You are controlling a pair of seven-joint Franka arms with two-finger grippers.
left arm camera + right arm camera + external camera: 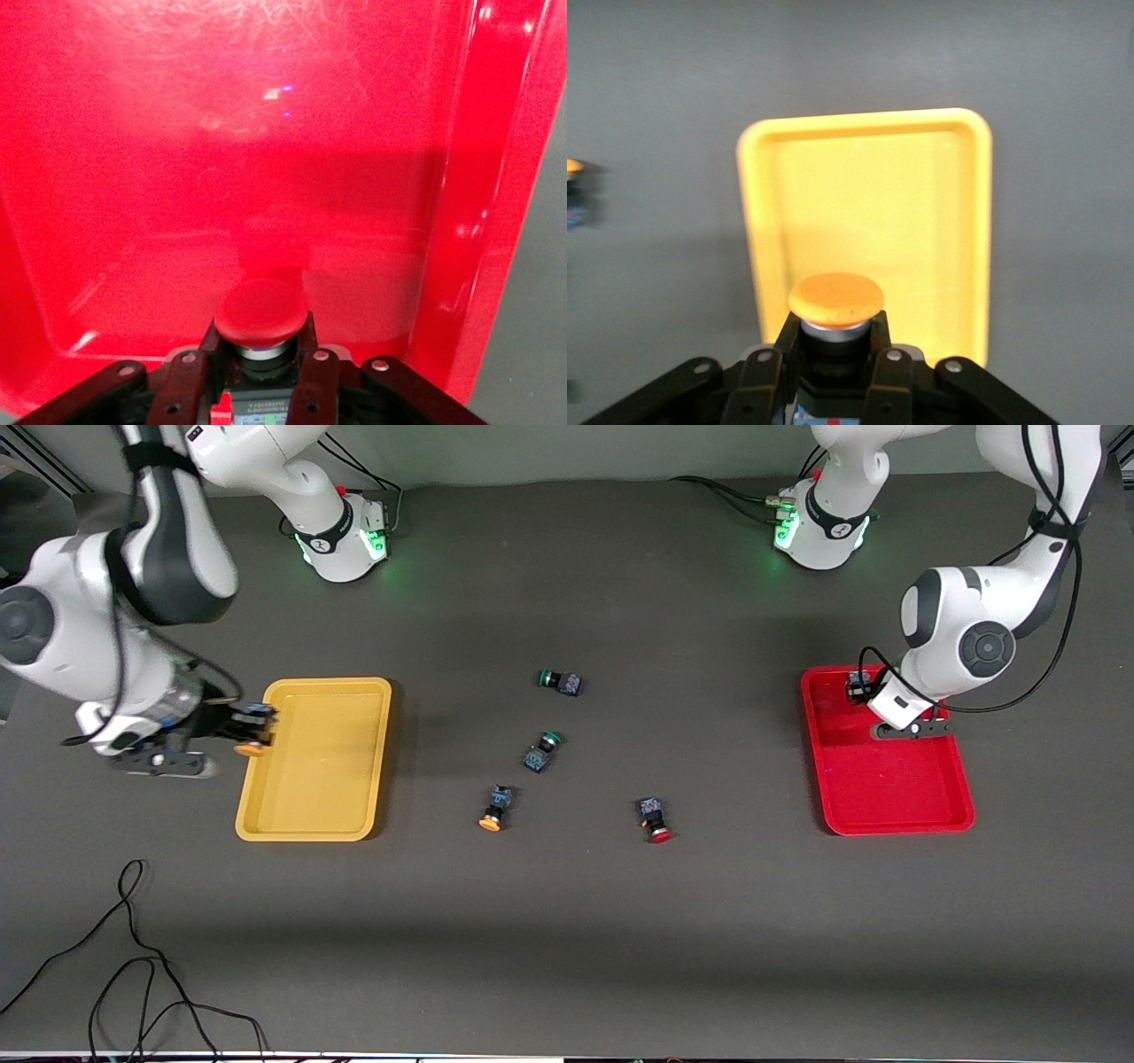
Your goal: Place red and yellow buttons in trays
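Dark grey tabletop point(567, 921) is seen carrying a yellow tray point(314, 815) toward the right arm's end and a red tray point(895, 797) toward the left arm's end. An orange-capped button point(835, 299) is pinched in the right gripper point(252, 731) over the yellow tray's outer rim, cap pointing toward the front camera. A red-capped button point(262, 312) is pinched in the left gripper point(858, 687) over the red tray's corner. Between the trays a loose orange button point(494, 810) and red button point(655, 820) lie on their sides, long axes toward the front camera, caps nearest it; two green-capped switches point(542, 750) lie farther from it
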